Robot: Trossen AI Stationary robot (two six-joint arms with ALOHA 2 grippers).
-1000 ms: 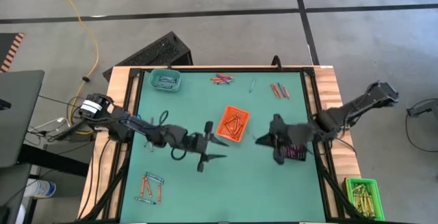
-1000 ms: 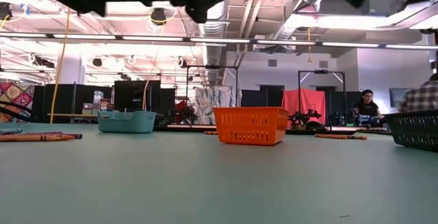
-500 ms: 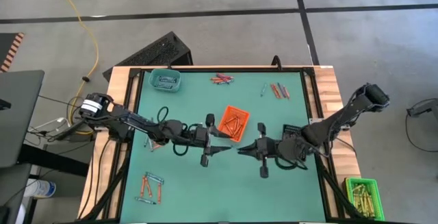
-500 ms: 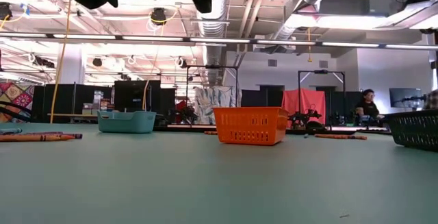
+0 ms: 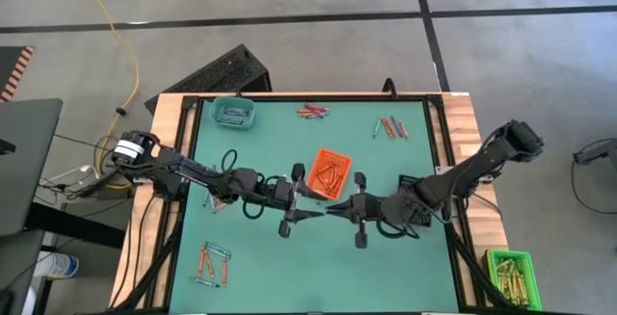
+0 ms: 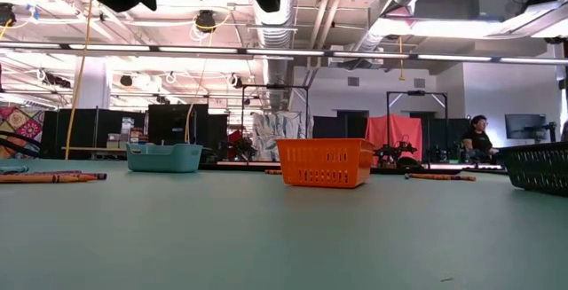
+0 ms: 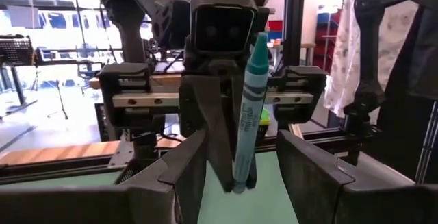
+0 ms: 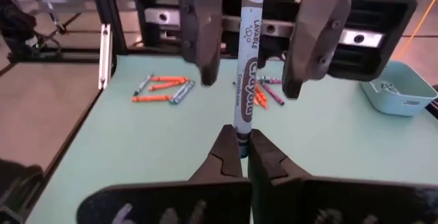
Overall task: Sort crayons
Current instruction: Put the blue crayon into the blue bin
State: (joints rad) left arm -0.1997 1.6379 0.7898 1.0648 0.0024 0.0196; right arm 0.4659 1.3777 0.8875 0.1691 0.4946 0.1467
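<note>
Blue-grey paper wraps the single thin crayon I have at the meeting point of the two arms, above the green table mat just in front of the orange mesh basket. My right gripper has its two dark fingers pressed together on the crayon's lower end, so the stick stands up out of the pinch, lettering running along its length. Facing it tip to tip, my left gripper has its jaws part open, and the crayon's free end points up above those two fingers; I cannot tell whether either pad touches it. In the high view the two grippers meet nose to nose, the left arm reaching in from the table's left edge, the right arm from its right. Loose crayons lie elsewhere: a cluster of orange and blue ones near the front left corner, a few orange and blue ones toward the back right, and a purple-pink bunch at the back edge. A teal rectangular tray sits at the back left, a dark mesh basket lies under the right arm, and a green crate of yellow-olive sticks stands off the table's right front corner.
</note>
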